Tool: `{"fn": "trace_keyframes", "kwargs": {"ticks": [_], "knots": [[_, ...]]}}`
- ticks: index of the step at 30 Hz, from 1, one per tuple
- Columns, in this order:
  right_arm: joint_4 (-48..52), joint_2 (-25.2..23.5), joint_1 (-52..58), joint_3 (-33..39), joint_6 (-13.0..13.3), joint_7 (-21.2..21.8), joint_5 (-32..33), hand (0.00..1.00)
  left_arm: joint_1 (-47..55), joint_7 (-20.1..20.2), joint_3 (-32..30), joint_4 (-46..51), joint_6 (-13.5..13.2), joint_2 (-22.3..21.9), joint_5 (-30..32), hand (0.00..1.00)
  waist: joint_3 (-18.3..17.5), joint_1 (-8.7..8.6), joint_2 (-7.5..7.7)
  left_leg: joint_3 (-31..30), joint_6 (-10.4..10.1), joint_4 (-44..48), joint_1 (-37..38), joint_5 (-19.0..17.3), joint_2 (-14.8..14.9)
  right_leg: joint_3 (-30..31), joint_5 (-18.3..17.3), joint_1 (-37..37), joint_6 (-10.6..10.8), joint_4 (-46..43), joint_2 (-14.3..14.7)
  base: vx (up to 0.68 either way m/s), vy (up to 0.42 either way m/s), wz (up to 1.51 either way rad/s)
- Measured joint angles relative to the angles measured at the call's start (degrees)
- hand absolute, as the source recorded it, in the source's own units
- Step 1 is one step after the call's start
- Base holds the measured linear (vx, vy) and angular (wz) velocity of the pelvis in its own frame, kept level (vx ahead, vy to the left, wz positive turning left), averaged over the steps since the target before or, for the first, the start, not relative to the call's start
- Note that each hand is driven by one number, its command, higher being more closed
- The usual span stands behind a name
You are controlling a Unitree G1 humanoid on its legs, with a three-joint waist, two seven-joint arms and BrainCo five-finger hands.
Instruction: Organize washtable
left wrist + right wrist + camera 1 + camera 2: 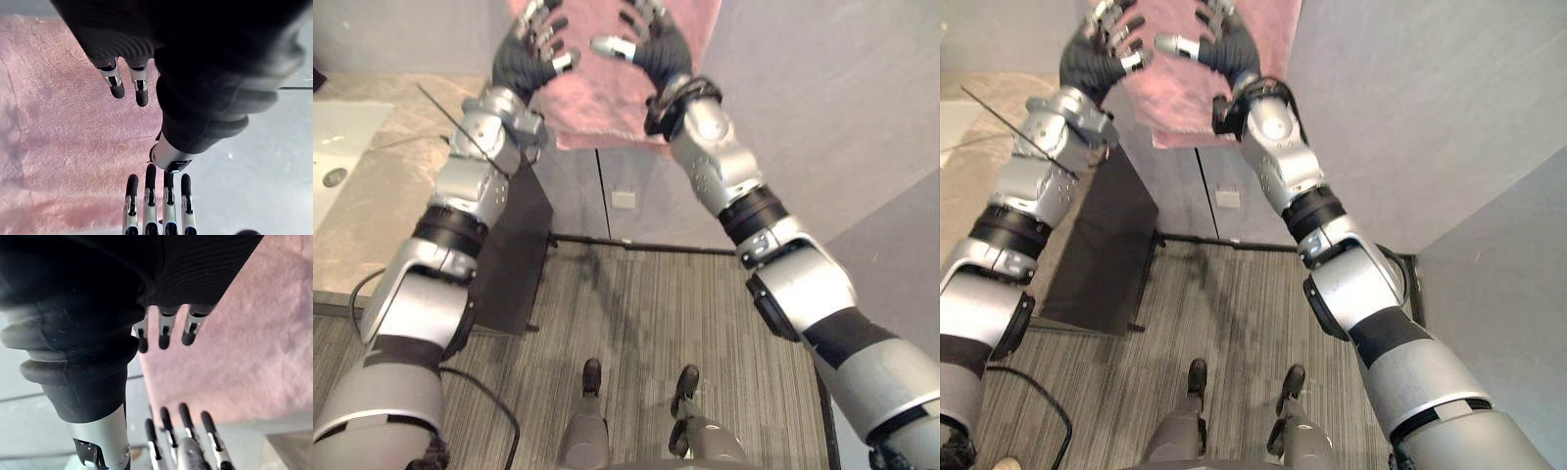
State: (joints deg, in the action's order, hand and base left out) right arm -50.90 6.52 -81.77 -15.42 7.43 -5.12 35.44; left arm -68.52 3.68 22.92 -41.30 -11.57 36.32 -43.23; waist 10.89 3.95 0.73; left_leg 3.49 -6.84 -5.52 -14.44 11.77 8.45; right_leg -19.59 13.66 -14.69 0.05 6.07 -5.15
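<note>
A pink towel hangs flat against the grey wall at the top of the head views. Both arms are raised in front of it. My left hand and my right hand face each other just before the cloth, fingers loosely spread and holding nothing. In the left wrist view the other hand's fingers point across the towel toward my own hand's dark cover. The right wrist view shows the same from the other side, with straight fingers over the towel.
The stone washtable top with a white sink lies at the left. A dark side panel drops from its edge to the striped floor. The grey wall goes on below the towel, and a grey wall closes the right.
</note>
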Motion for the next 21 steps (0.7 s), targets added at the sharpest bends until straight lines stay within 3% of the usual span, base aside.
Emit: {"fn": "trace_keyframes", "kwargs": {"ticks": [8, 13, 21], "knots": [[-5.26, 0.81, -8.23, 4.39, 0.16, -1.34, 1.15, 0.00, -11.23, -1.28, -3.62, -9.15, 0.02, -2.51, -1.48, 0.00, 6.97, -0.97, 0.00, 1.33, 0.11, 0.08, -3.08, 0.31, -0.21, 1.28, 1.63, -4.12, -0.11, -0.26, 0.04, -0.06, -0.038, -0.10], [-7.04, 1.38, -10.73, 6.26, 0.22, -1.63, 1.22, 0.00, -16.11, -1.26, -4.82, -13.13, 0.09, -4.84, -3.31, 0.00, 9.25, -2.08, -0.08, 1.18, 0.25, 0.12, -6.23, 0.42, -0.65, 0.88, 1.98, -7.11, -0.09, -0.30, -0.28, 0.00, 0.007, 0.02], [-9.30, 6.02, -11.07, 9.55, 0.18, -2.41, 4.65, 0.00, -17.30, -1.25, -7.72, -15.55, 0.50, -3.69, -3.38, 0.00, 12.39, -3.05, -0.17, 1.16, 0.26, 0.12, -7.75, 0.42, -1.38, 0.88, 2.24, -8.59, 0.27, -0.31, -1.03, -0.04, 0.032, 0.02]]}}
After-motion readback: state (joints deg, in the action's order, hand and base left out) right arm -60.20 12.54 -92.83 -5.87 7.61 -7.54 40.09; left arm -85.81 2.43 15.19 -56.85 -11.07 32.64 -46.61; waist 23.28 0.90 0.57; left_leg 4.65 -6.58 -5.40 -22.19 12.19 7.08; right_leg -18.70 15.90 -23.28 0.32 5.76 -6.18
